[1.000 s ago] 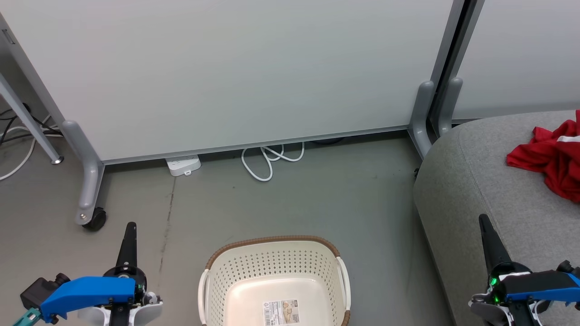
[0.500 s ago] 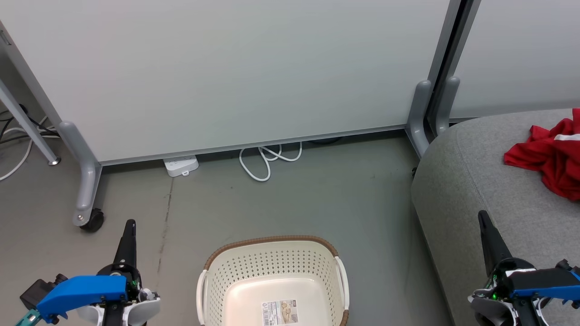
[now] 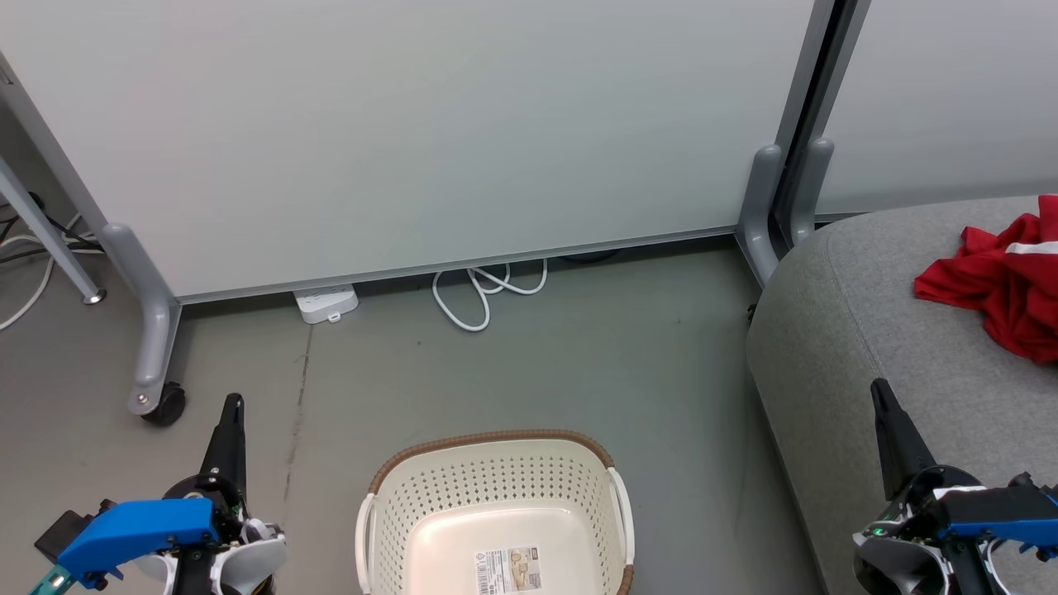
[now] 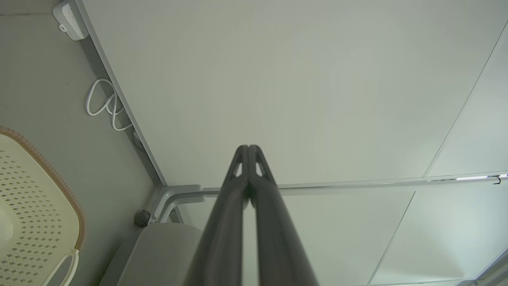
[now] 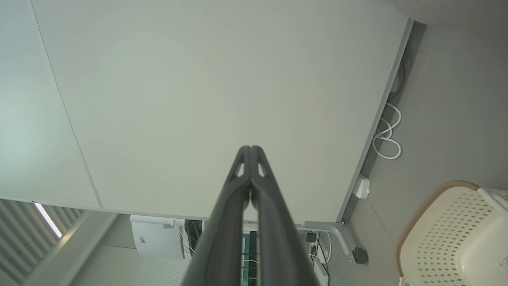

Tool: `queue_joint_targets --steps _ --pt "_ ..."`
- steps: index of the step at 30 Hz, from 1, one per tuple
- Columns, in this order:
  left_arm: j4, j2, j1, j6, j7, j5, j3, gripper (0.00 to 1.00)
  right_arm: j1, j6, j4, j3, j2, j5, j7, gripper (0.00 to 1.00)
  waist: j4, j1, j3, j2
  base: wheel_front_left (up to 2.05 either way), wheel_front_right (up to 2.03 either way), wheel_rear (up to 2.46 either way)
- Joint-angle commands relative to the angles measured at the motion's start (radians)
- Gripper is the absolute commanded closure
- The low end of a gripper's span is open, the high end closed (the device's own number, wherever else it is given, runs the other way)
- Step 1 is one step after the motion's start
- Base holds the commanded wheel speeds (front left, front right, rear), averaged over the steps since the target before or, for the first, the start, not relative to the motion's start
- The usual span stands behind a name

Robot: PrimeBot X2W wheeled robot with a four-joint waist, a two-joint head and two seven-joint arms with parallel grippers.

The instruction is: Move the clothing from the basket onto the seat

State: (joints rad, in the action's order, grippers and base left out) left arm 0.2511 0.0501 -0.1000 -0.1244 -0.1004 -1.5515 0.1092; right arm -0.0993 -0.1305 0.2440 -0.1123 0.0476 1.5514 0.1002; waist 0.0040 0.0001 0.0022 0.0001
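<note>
At the right edge of the head view, the clothing [image 3: 1004,281] lies crumpled, red with a white stripe showing, on the top of the seat [image 3: 868,330], cut off by the frame. The seat's rounded grey corner bulges towards the middle of the picture. At bottom centre stands the basket [image 3: 496,496], brown rim uppermost, its cream floor showing a paper label [image 3: 510,570]. A strip of grey floor [image 3: 686,397] lies between basket and seat; the two are near but apart.

My left jaws are together: in the left wrist view the two dark fingers [image 4: 234,198] meet at their tips and clamp on nothing. They sit at the lower left of the head view, beside the basket and over the floor. My right jaws are likewise together, fingers [image 5: 234,198] touching at the tips, and sit at the lower right of the head view, over the seat's near part, well short of the clothing.

Beyond the basket, across the upper half of the head view, stands a pale partition panel [image 3: 413,124]. Under its lower edge lie a white power strip [image 3: 328,302] and a looped white cable [image 3: 488,289]. A grey foot with a black caster [image 3: 165,406] stands at the left, above my left jaws. Two grey posts [image 3: 756,207] rise at the seat's far corner.
</note>
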Motion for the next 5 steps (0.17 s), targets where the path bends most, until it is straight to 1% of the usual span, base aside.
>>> queue_joint_targets --steps 1,5 --pt "-0.006 0.000 -0.014 -0.011 -0.007 -0.022 0.003 1.00 -0.014 0.000 0.001 -0.002 0.005 0.025 0.007 1.00 -0.001 -0.0001 0.000 -0.0001 0.00 0.00 0.00" --pt "-0.007 0.000 -0.015 -0.011 -0.014 -0.051 0.006 1.00 -0.017 0.000 0.003 -0.003 0.005 0.051 0.014 1.00 -0.003 -0.0001 0.000 -0.0001 0.00 0.00 0.00"
